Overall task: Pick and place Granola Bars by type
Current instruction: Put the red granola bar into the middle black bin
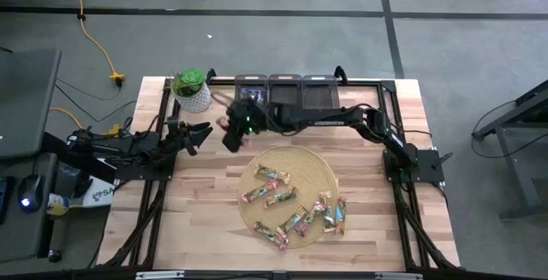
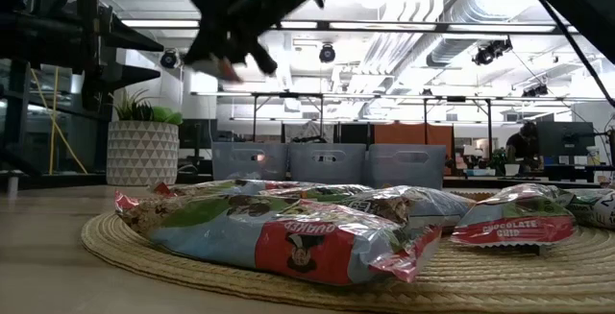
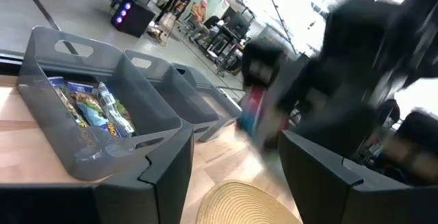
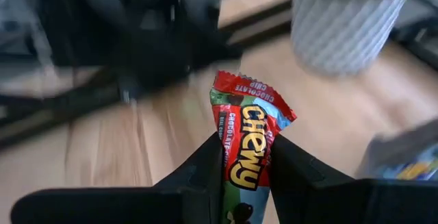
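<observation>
I count 3 grey bins [image 1: 282,92] in a row, 1 straw mat [image 1: 321,170], 1 potted plant [image 1: 192,92], and 2 arms of mine w/ 1 gripper each: L gripper [image 1: 201,133] and R gripper [image 1: 229,128]. Bars [image 1: 281,199]: approx. 9 loose on the mat (they overlap, so no exact no.), 1 more bar [image 4: 250,128] pinched in my R gripper, plus at least 2 in the end bin seen from my left wrist; the other 2 bins' contents I can't count. 1 person [image 2: 524,146] shows in the room behind.
</observation>
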`<state>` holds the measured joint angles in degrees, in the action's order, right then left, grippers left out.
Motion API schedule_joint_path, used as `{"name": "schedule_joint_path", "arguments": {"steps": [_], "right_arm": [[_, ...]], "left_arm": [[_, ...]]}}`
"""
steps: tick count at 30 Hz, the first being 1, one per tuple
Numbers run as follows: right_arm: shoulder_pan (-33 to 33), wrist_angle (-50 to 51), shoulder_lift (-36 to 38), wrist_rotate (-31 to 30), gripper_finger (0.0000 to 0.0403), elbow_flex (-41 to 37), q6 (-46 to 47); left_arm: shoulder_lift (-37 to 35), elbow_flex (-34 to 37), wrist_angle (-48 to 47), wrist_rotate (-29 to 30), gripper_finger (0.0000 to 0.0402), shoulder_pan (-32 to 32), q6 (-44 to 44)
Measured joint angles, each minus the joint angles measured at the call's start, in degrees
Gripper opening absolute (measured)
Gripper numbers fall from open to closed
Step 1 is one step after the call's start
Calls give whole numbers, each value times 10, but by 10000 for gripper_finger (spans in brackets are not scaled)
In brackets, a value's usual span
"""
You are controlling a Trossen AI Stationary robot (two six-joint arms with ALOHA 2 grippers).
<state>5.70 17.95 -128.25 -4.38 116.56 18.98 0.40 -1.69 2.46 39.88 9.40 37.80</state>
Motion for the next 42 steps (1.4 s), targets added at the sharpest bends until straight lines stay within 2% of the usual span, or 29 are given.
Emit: {"name": "schedule_joint_path", "arguments": {"steps": [6, 8, 11, 15, 20, 25, 28, 35, 42], "right_arm": [[15, 47, 1, -18, 82, 106, -21], [21, 87, 1, -44, 82, 142, -30], [32, 158, 2, -122, 82, 186, -40], [52, 204, 37, -235, 82, 150, 2], [89, 306, 47, -298, 82, 138, 66], [131, 364, 30, -296, 82, 138, 108], [155, 362, 9, -286, 82, 138, 112], [202, 359, -47, -199, 82, 138, 166], [214, 377, -100, -127, 82, 138, 195]], "left_arm": [[0, 0, 0, 0, 211, 0, 0], [0, 0, 0, 0, 211, 0, 0], [0, 0, 0, 0, 211, 0, 0], [0, 0, 0, 1, 211, 0, 0], [1, 0, 0, -2, 211, 0, 0], [1, 0, 0, -8, 211, 0, 0], [1, 0, 0, -10, 211, 0, 0], [1, 0, 0, -16, 211, 0, 0], [1, 0, 0, -18, 211, 0, 0]]}}
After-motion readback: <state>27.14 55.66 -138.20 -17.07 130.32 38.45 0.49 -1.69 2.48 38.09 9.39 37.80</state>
